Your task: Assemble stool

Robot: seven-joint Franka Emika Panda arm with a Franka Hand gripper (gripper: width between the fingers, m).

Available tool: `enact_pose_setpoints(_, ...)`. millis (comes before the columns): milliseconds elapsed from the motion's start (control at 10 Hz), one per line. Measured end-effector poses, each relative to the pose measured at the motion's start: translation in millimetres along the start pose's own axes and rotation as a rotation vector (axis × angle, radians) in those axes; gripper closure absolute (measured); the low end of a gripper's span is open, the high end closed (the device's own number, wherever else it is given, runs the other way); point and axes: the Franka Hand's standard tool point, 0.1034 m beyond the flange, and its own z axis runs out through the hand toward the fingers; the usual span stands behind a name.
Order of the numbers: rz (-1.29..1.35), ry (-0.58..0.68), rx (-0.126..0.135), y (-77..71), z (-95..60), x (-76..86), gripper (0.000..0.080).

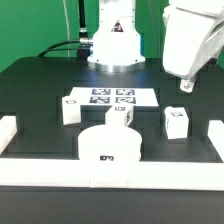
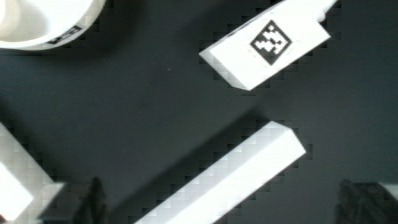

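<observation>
Matte black table point(image 1: 40, 85), green wall point(image 1: 30, 20) behind; tool point(image 1: 185, 86) hangs wide open, gripping nothing.

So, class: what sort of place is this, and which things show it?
Probably a robotics lab bench: a Franka arm at the back of a black table, a marker board lying flat, and a tagged white stool seat and legs.

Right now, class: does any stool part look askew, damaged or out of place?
Nothing stands out. The round seat lies flat; three legs sit separately: the exterior view's left leg, the middle leg, the exterior view's right leg.
</observation>
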Motion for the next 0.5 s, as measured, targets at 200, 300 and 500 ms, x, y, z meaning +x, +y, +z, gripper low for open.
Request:
enact_pose_setpoints(200,0.0,0.0,0.0,0.0,0.0,0.1,0.015)
enact_pose_setpoints(300,0.0,0.0,0.0,0.0,0.0,0.0,0.015)
enact_pose_setpoints(500,-0.026,0.013,-0.012,3.6,1.7,-0.7,0.015)
